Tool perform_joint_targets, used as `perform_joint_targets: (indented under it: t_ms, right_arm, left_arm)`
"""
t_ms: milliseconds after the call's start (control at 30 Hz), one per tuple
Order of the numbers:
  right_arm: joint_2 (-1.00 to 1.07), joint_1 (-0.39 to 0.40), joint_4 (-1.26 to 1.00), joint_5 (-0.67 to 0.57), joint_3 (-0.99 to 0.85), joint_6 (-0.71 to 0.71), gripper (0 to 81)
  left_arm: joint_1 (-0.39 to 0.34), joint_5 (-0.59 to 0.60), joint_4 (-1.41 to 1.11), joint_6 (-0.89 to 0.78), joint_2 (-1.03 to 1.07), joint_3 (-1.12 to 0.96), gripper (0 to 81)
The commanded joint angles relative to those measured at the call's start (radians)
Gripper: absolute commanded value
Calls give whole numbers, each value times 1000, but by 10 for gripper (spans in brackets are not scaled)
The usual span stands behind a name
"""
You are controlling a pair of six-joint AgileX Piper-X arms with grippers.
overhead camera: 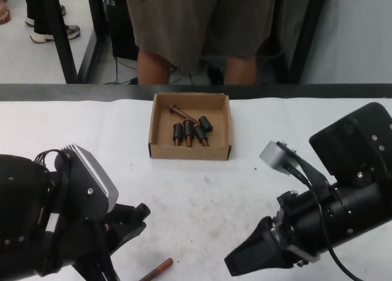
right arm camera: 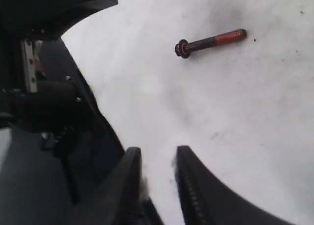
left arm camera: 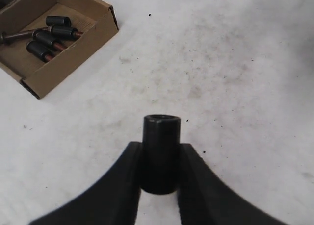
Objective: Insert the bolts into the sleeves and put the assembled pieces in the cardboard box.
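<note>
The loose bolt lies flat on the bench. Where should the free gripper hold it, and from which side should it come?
Grip the bolt on its dark shank near the flanged head, coming down from above with the right gripper, closing across the shank. It lies flat on the bench, and its reddish end should probably stay bare for the sleeve held in the left gripper.

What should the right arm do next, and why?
Probably lower the right claw onto the bolt and grip it. That claw is open and empty, the bolt lies loose, and the left claw holds a sleeve waiting for it.
</note>
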Motion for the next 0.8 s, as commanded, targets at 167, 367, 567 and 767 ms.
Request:
perform_joint_targets:
  t_ms: [167, 367, 567, 767]
  right_arm:
    - [-12, 101, 209, 496, -111, -671, 465]
    - [-12, 170, 85, 620, -119, -843, 468]
    - [10, 216, -23, 675, -119, -874, 468]
    - [61, 277, -15, 707, -119, -958, 468]
  left_arm:
    - [9, -2, -11, 5, -12, -1, 8]
    - [73, 25, -10, 5, -12, -1, 8]
    - [138, 103, 29, 40, -50, -1, 8]
    - [137, 103, 150, 146, -151, -1, 8]
